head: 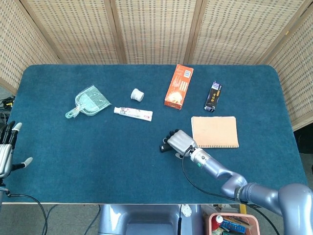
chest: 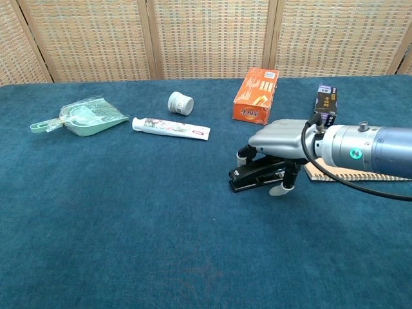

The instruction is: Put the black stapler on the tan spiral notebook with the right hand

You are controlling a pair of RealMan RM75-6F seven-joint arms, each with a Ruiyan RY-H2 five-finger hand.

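Observation:
The black stapler (chest: 253,179) lies on the blue table, just left of the tan spiral notebook (head: 215,131). My right hand (chest: 278,139) sits on top of the stapler and grips it, fingers curled down over its far side and thumb against its near side. In the head view the right hand (head: 178,142) covers most of the stapler (head: 163,146), leaving only its left end showing. In the chest view my forearm hides most of the notebook (chest: 329,172). My left hand (head: 7,149) hangs open at the table's left edge, holding nothing.
An orange box (head: 179,86) and a small dark box (head: 213,96) lie behind the notebook. Further left lie a toothpaste tube (head: 133,113), a white jar (head: 137,94) and a green dustpan (head: 88,102). Wicker screens stand behind the table.

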